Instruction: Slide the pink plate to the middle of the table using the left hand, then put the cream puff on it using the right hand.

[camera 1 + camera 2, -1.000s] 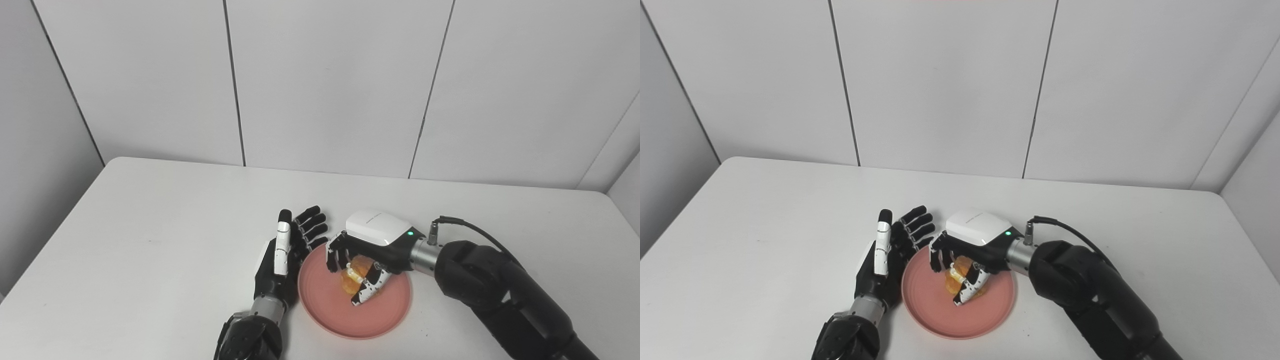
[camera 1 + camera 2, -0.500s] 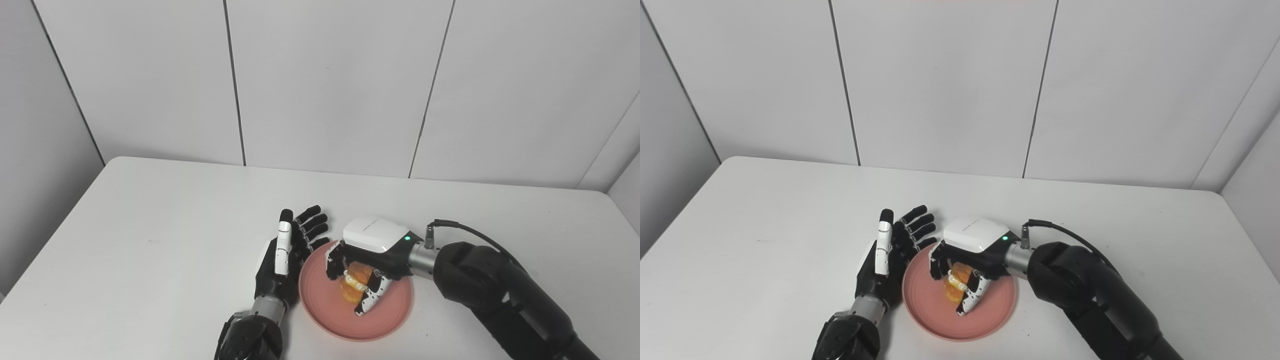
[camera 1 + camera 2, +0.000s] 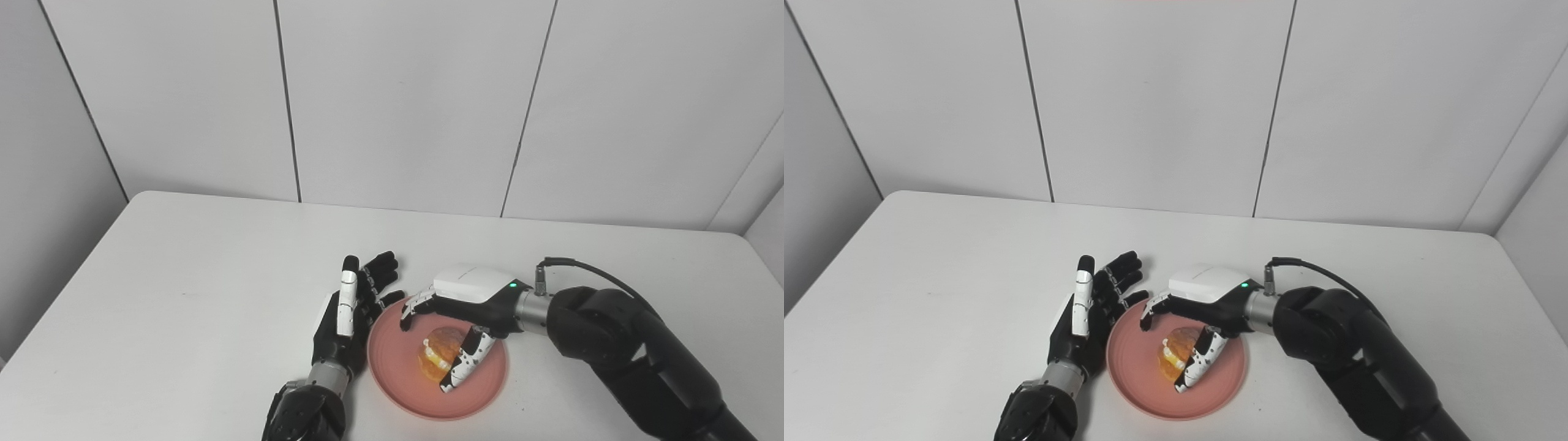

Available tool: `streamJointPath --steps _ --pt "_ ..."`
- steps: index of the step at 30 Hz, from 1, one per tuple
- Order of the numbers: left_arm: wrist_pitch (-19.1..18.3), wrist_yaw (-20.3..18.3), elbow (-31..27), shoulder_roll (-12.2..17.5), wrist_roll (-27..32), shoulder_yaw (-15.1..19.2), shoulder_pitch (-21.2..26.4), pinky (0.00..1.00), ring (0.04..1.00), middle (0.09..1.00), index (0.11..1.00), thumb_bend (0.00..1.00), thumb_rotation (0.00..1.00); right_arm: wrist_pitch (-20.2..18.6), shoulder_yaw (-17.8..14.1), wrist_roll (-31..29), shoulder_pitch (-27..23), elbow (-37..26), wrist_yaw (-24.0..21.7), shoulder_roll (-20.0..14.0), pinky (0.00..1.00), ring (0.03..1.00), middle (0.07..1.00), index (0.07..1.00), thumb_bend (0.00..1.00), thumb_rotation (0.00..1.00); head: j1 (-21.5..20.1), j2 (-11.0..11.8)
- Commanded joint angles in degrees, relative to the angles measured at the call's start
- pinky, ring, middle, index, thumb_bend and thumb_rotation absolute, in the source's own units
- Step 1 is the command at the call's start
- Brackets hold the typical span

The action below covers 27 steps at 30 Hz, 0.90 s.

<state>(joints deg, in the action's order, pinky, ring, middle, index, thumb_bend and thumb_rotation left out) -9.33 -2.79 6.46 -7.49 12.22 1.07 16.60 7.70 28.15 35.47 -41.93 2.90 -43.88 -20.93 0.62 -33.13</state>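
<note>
The pink plate (image 3: 398, 380) lies on the white table near the front middle. A golden cream puff (image 3: 437, 360) rests on it, slightly right of its centre. My right hand (image 3: 460, 306) hovers over the plate's far right part, open, its fingers spread above the puff and the thumb lying beside it. My left hand (image 3: 350, 312) stands on edge against the plate's left rim, open with fingers straight and pointing away from me. In the right eye view the cream puff (image 3: 1176, 354) shows between the right hand's (image 3: 1200, 306) thumb and fingers.
The white table (image 3: 184, 288) stretches to the left, right and back, ending at grey wall panels. My right forearm (image 3: 625, 343) crosses the table's right front.
My right hand has opened and let go of the cream puff, which now sits on the plate. The hand has drawn slightly to the right. My left hand has stayed put.
</note>
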Motion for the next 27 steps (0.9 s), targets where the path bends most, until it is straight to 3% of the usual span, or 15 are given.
streamJointPath --steps 1,6,10,12,13,14,16,19,22,25,27 --pt "-1.55 -0.10 -0.31 -0.24 0.10 -0.35 -0.34 0.77 0.868 0.832 0.753 0.73 1.00 -1.85 -1.86 -0.77 -2.49 -2.74 0.10 -1.15 0.77 0.857 0.846 0.738 1.00 0.39 0.02 -0.07" --pt "-1.88 0.49 -0.82 -0.78 0.37 -0.02 -0.44 0.80 0.799 0.787 0.743 0.73 0.99 -3.36 -5.34 -3.00 -1.39 -6.57 1.03 -2.12 0.70 0.810 0.813 0.718 1.00 0.41 0.11 -0.13" --pt "-1.45 1.16 -0.97 -0.93 -0.07 0.28 -0.48 0.79 0.797 0.768 0.733 0.73 0.98 -2.88 -12.28 -11.08 1.87 -8.33 5.05 -1.58 0.65 0.767 0.777 0.700 1.00 0.40 -0.30 -0.09" --pt "-0.78 1.39 -0.96 -0.88 -0.54 0.31 -0.55 0.79 0.803 0.774 0.729 0.74 0.97 -1.45 -15.44 -15.26 3.74 -7.63 7.66 -0.62 0.65 0.755 0.765 0.697 1.00 0.42 -0.42 -0.07" --pt "-0.37 1.49 -0.96 -0.84 -0.85 0.28 -0.61 0.79 0.807 0.779 0.728 0.73 0.97 -0.88 -16.67 -16.91 4.58 -7.23 8.97 -0.20 0.67 0.751 0.757 0.701 1.00 0.52 -0.42 -0.07" --pt "1.18 1.66 -0.70 -0.77 -1.52 0.19 -0.70 0.79 0.809 0.781 0.727 0.73 0.97 0.05 -18.66 -18.62 6.12 -6.61 11.60 0.76 0.67 0.750 0.754 0.702 1.00 0.55 -0.59 -0.04" --pt "5.19 1.69 0.01 -0.51 -2.59 0.06 -0.91 0.80 0.845 0.816 0.747 0.71 0.97 2.50 -22.83 -22.21 9.88 -4.49 18.02 3.77 0.74 0.795 0.778 0.736 0.93 0.76 -0.78 -0.09" --pt "10.38 2.30 1.25 -0.27 -4.34 0.11 -1.10 0.85 0.871 0.839 0.761 0.73 0.95 5.36 -26.78 -26.45 14.02 -1.31 24.62 8.47 0.71 0.783 0.790 0.760 0.89 0.80 -1.28 -0.19" --pt "15.17 4.96 2.65 0.14 -9.22 -0.39 -1.24 0.84 0.873 0.840 0.772 0.73 0.97 5.87 -29.29 -28.53 17.46 0.61 30.62 13.04 0.70 0.785 0.807 0.791 0.89 0.85 -1.99 -0.37" --pt "17.28 7.46 3.34 0.49 -13.39 -0.57 -1.34 0.81 0.862 0.850 0.788 0.73 0.99 6.69 -31.43 -32.05 19.99 2.62 34.90 17.43 0.71 0.785 0.817 0.821 0.85 0.85 -3.42 -0.54" --pt "17.81 8.55 3.60 0.67 -15.11 -0.59 -1.40 0.90 0.897 0.891 0.823 0.75 1.00 5.70 -33.05 -34.67 21.75 3.69 37.72 20.63 0.74 0.799 0.834 0.852 0.85 0.87 -4.03 -0.58"
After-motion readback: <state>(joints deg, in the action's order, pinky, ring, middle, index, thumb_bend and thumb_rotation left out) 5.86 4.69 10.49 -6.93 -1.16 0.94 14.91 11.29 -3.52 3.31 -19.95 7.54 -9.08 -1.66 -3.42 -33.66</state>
